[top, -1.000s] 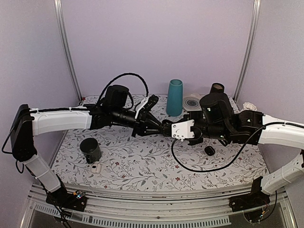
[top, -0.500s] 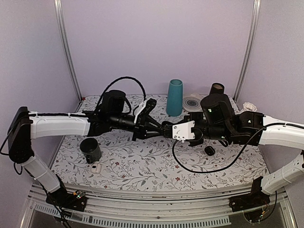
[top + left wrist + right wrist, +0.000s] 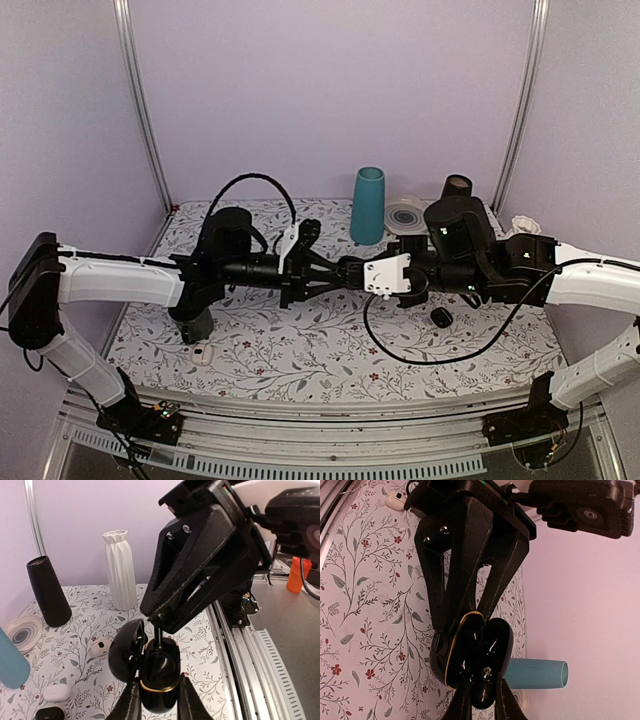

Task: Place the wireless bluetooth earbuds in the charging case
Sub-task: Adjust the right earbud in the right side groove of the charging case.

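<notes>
Floral table (image 3: 300, 350): left hand (image 3: 157, 696) clamps case (image 3: 160, 675), right hand (image 3: 482, 703) pinches earbud (image 3: 482, 689).

Pale lilac walls (image 3: 330, 80) closed the space in on three sides, with slim metal uprights (image 3: 138, 110) standing at the back corners. The table (image 3: 330, 397) was covered by a white cloth (image 3: 300, 345) printed with grey vines and small red flowers. An aluminium rail (image 3: 330, 425) ran along its near edge, and the light was soft and even.
</notes>
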Robot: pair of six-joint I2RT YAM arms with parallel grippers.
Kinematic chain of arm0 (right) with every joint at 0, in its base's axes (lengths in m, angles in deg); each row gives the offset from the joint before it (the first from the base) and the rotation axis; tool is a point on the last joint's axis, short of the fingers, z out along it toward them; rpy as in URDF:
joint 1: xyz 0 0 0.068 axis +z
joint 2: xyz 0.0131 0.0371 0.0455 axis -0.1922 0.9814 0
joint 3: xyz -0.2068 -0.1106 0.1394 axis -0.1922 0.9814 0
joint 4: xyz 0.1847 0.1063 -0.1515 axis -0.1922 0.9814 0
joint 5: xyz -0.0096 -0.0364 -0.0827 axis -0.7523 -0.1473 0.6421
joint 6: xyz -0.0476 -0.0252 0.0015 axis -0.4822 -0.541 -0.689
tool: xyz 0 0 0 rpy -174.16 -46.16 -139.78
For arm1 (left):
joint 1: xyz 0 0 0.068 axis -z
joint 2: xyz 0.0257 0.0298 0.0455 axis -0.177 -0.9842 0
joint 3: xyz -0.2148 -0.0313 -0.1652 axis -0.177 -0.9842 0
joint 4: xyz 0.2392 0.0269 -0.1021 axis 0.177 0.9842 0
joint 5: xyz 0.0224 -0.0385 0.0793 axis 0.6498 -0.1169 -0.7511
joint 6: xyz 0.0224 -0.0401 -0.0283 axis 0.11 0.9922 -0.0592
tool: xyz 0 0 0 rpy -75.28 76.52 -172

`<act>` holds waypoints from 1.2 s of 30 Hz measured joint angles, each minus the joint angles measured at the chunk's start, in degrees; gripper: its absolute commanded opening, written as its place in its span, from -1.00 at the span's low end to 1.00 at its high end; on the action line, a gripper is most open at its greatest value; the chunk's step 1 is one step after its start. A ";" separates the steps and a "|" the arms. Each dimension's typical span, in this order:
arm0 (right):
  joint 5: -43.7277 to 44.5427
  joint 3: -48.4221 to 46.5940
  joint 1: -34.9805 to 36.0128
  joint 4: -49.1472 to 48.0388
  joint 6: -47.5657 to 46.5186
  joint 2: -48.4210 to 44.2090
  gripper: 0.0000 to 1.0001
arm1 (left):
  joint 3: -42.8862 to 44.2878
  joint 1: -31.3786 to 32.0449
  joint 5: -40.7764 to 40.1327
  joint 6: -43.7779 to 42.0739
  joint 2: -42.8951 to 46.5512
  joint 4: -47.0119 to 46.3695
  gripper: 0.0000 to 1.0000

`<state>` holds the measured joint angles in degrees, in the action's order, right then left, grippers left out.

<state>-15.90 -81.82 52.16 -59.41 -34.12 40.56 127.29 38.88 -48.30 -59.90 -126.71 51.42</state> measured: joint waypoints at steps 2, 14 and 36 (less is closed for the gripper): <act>-0.13 0.02 -0.11 -0.04 0.00 -0.11 -0.95 | -0.42 0.13 -0.44 -0.13 0.00 -0.98 -1.00; -0.59 0.42 -0.70 -0.92 -0.04 -0.90 -0.94 | -1.29 0.70 -2.60 -0.11 0.00 -4.59 -1.00; 0.94 2.38 -0.66 -2.84 -3.08 -0.90 -0.94 | -1.36 0.81 -3.41 0.37 -0.20 -3.41 -1.00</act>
<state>-14.96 -79.44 51.51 -62.25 -37.21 39.66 125.94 39.69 -51.71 -59.53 -126.90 48.01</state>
